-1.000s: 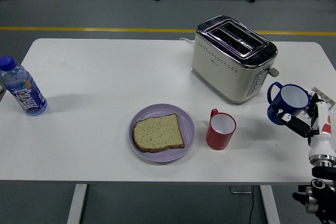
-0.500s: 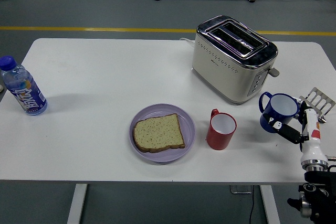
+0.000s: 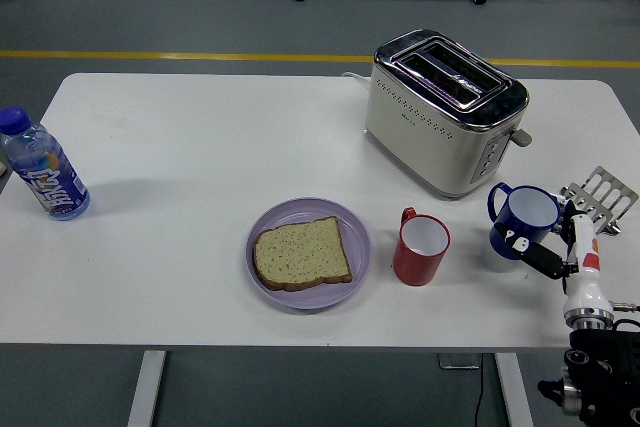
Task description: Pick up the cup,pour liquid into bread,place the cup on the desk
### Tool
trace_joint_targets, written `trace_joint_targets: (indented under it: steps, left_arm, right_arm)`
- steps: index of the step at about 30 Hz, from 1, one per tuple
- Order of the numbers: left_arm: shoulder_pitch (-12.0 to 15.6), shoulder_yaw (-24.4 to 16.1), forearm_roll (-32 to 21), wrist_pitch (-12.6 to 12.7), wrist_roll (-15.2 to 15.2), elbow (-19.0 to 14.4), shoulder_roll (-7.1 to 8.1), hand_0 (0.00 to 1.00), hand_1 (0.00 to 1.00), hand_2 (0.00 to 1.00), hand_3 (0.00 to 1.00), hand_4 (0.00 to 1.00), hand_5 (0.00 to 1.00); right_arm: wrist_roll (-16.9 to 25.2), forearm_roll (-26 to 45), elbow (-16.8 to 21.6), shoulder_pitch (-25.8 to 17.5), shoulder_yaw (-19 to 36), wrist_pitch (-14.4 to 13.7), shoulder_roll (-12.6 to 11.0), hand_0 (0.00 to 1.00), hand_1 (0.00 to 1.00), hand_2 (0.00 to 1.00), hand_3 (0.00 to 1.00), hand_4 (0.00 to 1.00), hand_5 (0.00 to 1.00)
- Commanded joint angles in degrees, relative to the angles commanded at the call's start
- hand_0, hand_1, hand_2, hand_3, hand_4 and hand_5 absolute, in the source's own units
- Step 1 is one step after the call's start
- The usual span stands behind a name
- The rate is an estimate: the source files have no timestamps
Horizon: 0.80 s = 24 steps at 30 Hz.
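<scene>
A: Hold on the blue cup (image 3: 522, 220) to be logged. The right hand (image 3: 560, 252) is seen at the table's right end, dark fingers (image 3: 540, 255) curled against the cup's lower wall on its near side. The cup is judged gripped; how far the fingers wrap round cannot be told, since the far side is hidden.

B: Is the cup lifted or resting?

A: Not settled from this view. It is held upright, mouth up, handle turned away from the fingers toward the toaster (image 3: 447, 109). Contents cannot be made out.

B: Position of the bread (image 3: 301, 253)?

A: Well off to the far side of the cup from the fingers, lying flat on the purple plate (image 3: 352, 218). A red mug (image 3: 420, 248) stands between the held cup and the plate. A wire rack (image 3: 602, 190) lies just behind the hand.

B: Progress?

A: The bread looks dry and untouched, but the pour is judged done, as the cup is being lowered to the table. Set-down is judged under way; only finishing it and letting go of the cup are left. The left hand is not in view.

B: The bottle (image 3: 42, 164)?

A: Far from the fingers, unused.
</scene>
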Motion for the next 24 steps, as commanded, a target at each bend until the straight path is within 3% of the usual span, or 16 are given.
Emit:
trace_joint_targets:
  steps: [24]
  left_arm:
    - [0.6, -0.9, 1.6, 0.0, 0.5, 0.1, -0.41, 0.68, 0.68, 0.689, 0.543, 0.252, 0.998]
  right_arm:
    - [1.7, 2.4, -1.8, -1.5, -0.8, 0.0, 0.6, 0.398, 0.314, 0.442, 0.453, 0.716, 0.004]
